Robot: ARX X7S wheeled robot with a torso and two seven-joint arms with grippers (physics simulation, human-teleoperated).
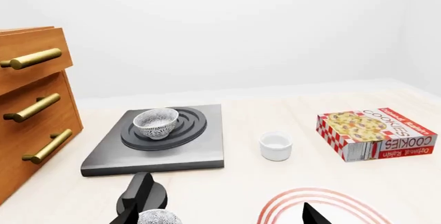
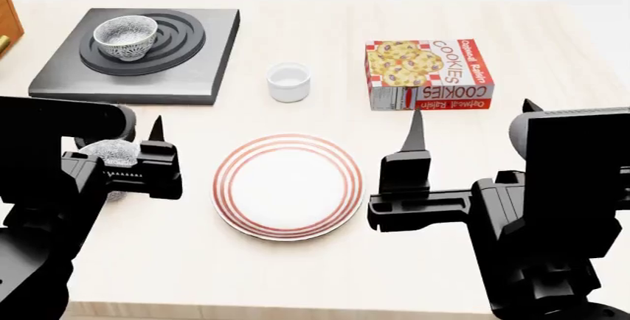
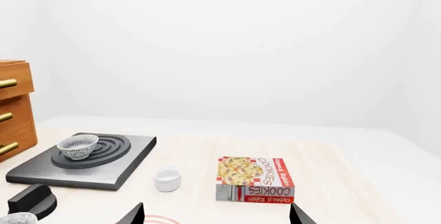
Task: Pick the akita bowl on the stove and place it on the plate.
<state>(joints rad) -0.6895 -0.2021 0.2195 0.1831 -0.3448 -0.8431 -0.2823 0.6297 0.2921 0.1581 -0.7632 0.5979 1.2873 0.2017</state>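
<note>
From the head view we see the akita bowl (image 2: 126, 37) sitting upright on the burner rings of the stove (image 2: 138, 54) at the far left of the table (image 2: 532, 32), well apart from the plate (image 2: 288, 186), which lies bare near the table's front between the two arms. The left tool (image 2: 156, 143) and right tool (image 2: 414, 141) both hover above the table, one on each side of the plate, and neither holds anything. Only one finger of each shows clearly here; the right wrist view shows two dark fingertips (image 3: 134, 214) set wide apart, so we read that tool as open, and the left likewise.

A small white cup (image 2: 289, 82) stands between the stove and a cookie box (image 2: 429, 73). A second patterned bowl (image 2: 111, 154) sits just behind the left tool, beside the stove's black knob (image 1: 142, 193); it is partly hidden, so we cannot tell whether they touch.

The wrist views show more of the wooden drawer unit (image 1: 31, 105) with brass handles beside the stove, and the plain white walls behind the pale wood-grain table.
</note>
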